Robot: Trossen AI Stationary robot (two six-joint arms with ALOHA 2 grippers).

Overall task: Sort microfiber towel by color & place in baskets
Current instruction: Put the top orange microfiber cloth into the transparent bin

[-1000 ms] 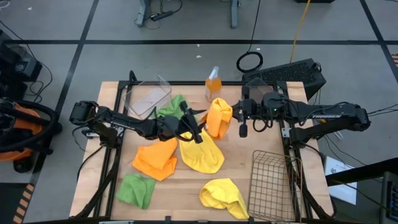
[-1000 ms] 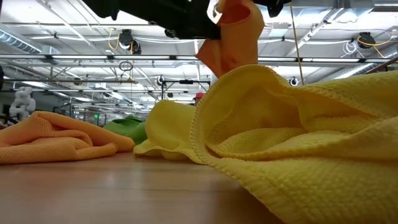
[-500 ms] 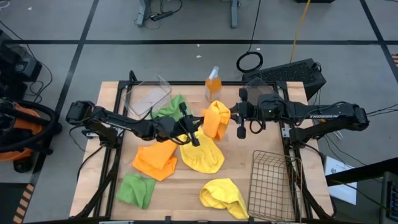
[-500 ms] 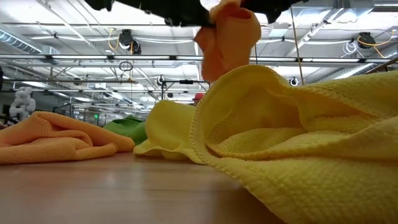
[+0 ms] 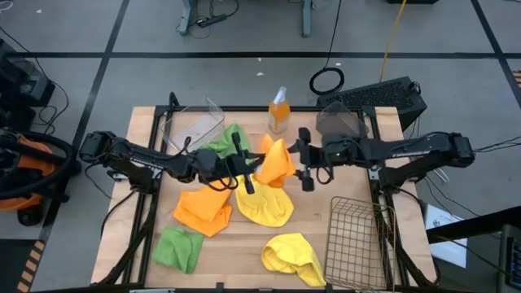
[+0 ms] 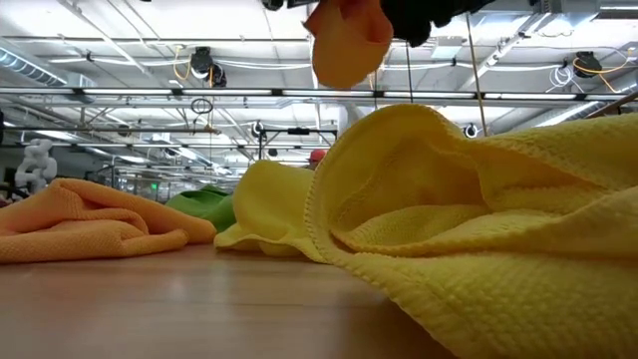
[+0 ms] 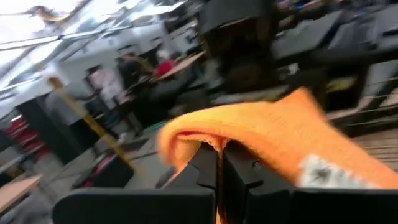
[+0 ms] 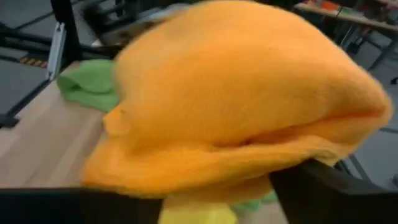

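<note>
We see both grippers meeting at one orange towel [image 5: 275, 163] held above the table [image 5: 146, 236], just in front of the orange spray bottle [image 5: 279, 107]. The left gripper [image 5: 248, 173] has its fingers pressed together on the towel's edge, as the left wrist view shows, and the right gripper [image 5: 303, 167] sits against the towel's other side; its fingers are open. Below the bottle lie a yellow towel [image 5: 263, 203] and a second orange towel [image 5: 203, 209]. The clear basket [image 5: 191, 126] stands left of the bottle, the dark basket [image 5: 339, 122] right of it, and the wire basket [image 5: 358, 240] farther toward the front right.
</note>
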